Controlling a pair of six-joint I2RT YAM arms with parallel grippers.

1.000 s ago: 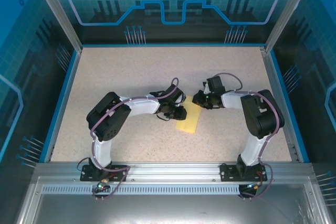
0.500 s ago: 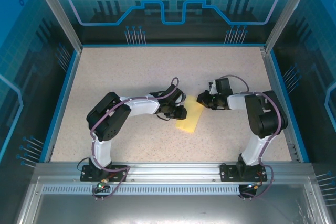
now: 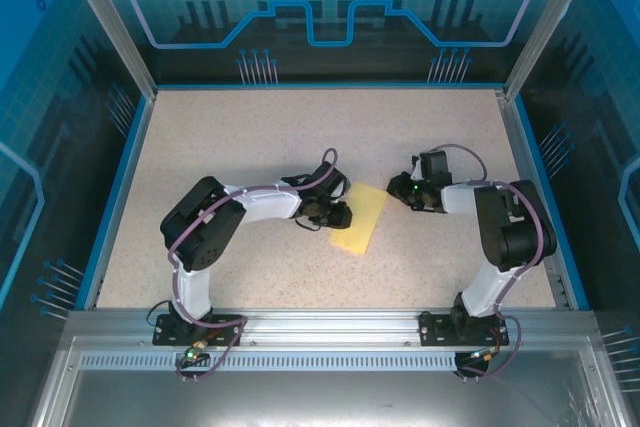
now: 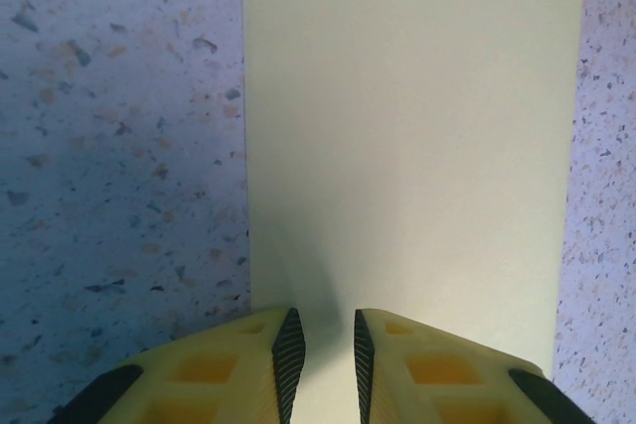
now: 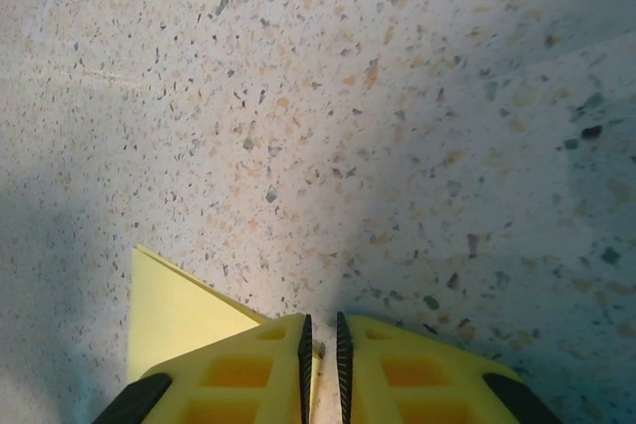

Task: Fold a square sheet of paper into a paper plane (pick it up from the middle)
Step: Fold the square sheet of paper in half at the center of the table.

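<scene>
The square sheet of paper point(image 3: 365, 219) lies flat mid-table, folded into a long pale-yellow rectangle. My left gripper point(image 3: 343, 215) rests over its left edge. In the left wrist view the jaws point(image 4: 324, 345) stand a narrow gap apart above the paper point(image 4: 417, 126), gripping nothing. My right gripper point(image 3: 397, 190) sits just off the strip's upper right corner. In the right wrist view its jaws point(image 5: 321, 364) are nearly together with speckled table in the slit. A corner of the paper point(image 5: 174, 320) runs under the left finger. The paper plane is out of view.
The speckled table point(image 3: 250, 137) is bounded by a blue rim point(image 3: 118, 197) and transparent walls. Both arm bases are bolted to the metal rail point(image 3: 320, 325) at the near edge.
My right gripper has slid to the right, off the upper end of the paper, which now lies uncovered. The left arm and the paper have stayed put.
</scene>
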